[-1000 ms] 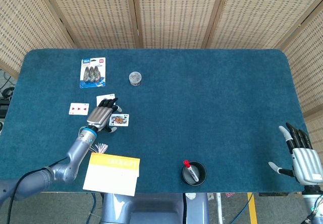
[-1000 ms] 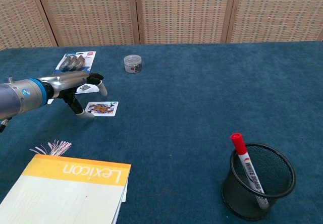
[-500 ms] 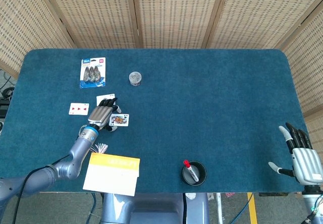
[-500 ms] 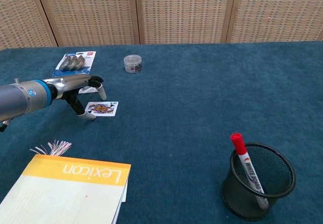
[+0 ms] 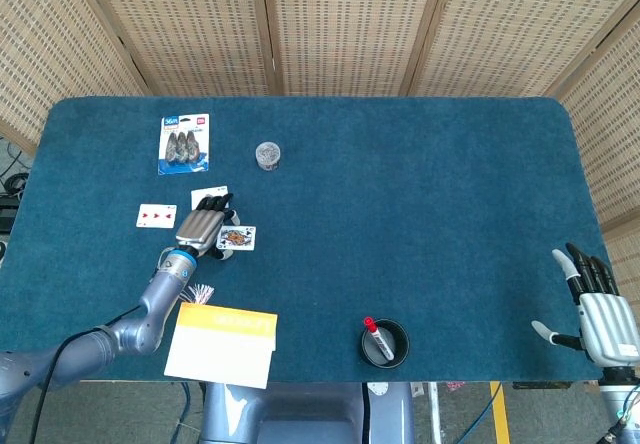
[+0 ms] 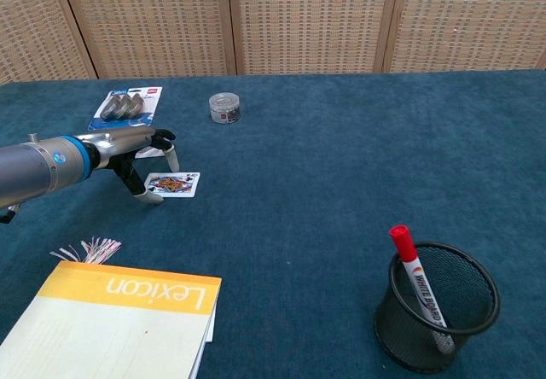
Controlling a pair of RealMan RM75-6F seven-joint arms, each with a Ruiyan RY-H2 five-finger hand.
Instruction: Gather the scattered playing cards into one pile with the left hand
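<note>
Three playing cards lie at the table's left. A red-pip card [image 5: 156, 215] is furthest left, a white card [image 5: 209, 196] lies further back, and a face card [image 5: 237, 237] [image 6: 173, 183] is nearest the middle. My left hand [image 5: 203, 226] [image 6: 141, 150] hovers flat between them. Its fingertips reach over the white card and its thumb comes down at the face card's left edge. It holds nothing. Off the table's front right corner my right hand [image 5: 600, 314] rests with fingers straight and empty.
A blister pack [image 5: 185, 144] and a small clear jar [image 5: 267, 155] sit behind the cards. A yellow Lexicon book [image 5: 221, 344] with a tassel [image 5: 200, 293] lies at the front left. A mesh cup [image 5: 384, 343] holds a red-capped marker.
My left hand has sunk slightly toward the table and its wrist has edged forward a little. The cards and the right hand have not moved.
</note>
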